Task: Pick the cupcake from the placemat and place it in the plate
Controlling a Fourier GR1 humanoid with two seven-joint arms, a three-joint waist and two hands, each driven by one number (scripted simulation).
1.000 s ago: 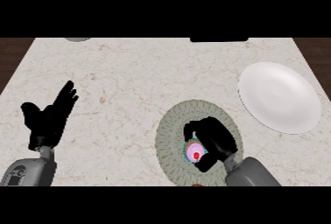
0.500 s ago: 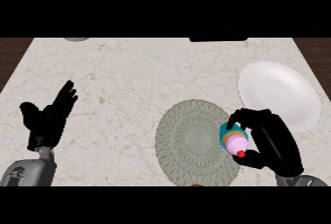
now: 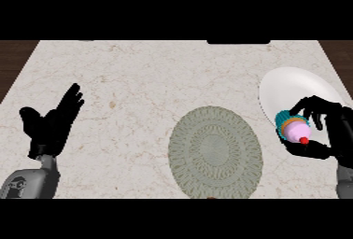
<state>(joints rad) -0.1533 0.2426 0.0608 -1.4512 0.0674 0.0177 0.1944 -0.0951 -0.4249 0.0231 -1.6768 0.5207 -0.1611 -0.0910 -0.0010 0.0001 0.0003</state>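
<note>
My right hand [image 3: 329, 133] is curled round the cupcake [image 3: 293, 128], which has a teal wrapper, pink frosting and a red cherry and lies tilted on its side in the grip. Hand and cupcake hover over the near edge of the white plate [image 3: 293, 88] at the right of the counter. The round grey-green placemat [image 3: 215, 147] lies at centre front with nothing on it. My left hand [image 3: 52, 123] rests open, fingers up, at the left of the view.
The marble counter [image 3: 138, 79] ends in dark wood edges at left and right. A dark object [image 3: 238, 42] sits at the counter's far edge, partly cut off.
My right hand has carried the cupcake off the placemat and rightward to the plate's near edge. The placemat is now bare. The left hand has stayed put.
</note>
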